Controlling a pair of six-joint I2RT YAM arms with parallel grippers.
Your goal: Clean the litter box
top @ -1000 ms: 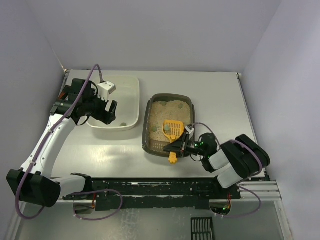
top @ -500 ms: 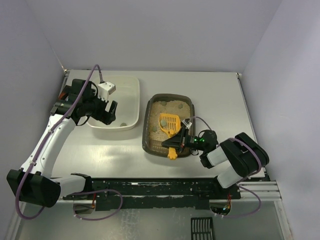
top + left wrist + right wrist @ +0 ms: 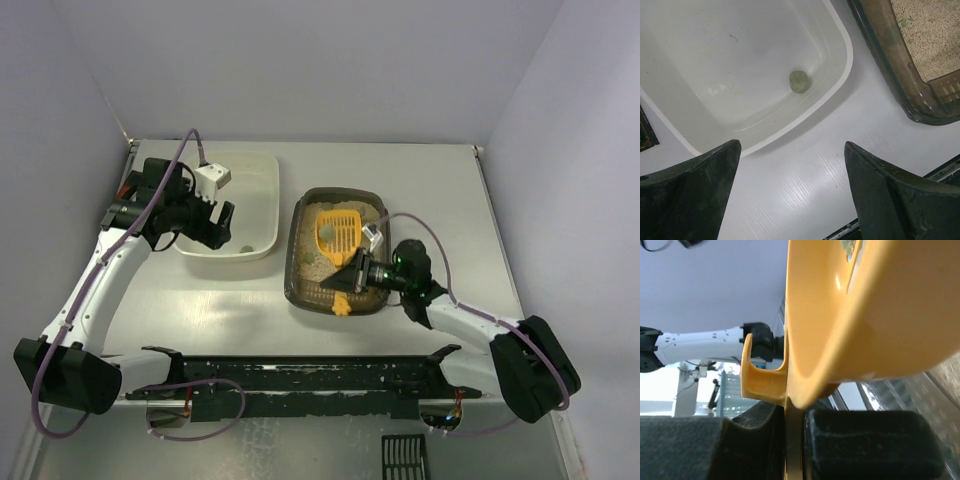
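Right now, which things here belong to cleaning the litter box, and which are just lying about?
For the job: litter box, yellow scoop, white tub, green clump in that tub.
Lying about: black slotted piece, bottom of the overhead view.

a robot lab test cell rather than a home: a white desk (image 3: 450, 195) is boxed in by plain pale walls (image 3: 300, 70). two white arms (image 3: 100, 270) sit bolted to a black rail (image 3: 300, 374) at its near edge, with purple cables (image 3: 186, 145) trailing.
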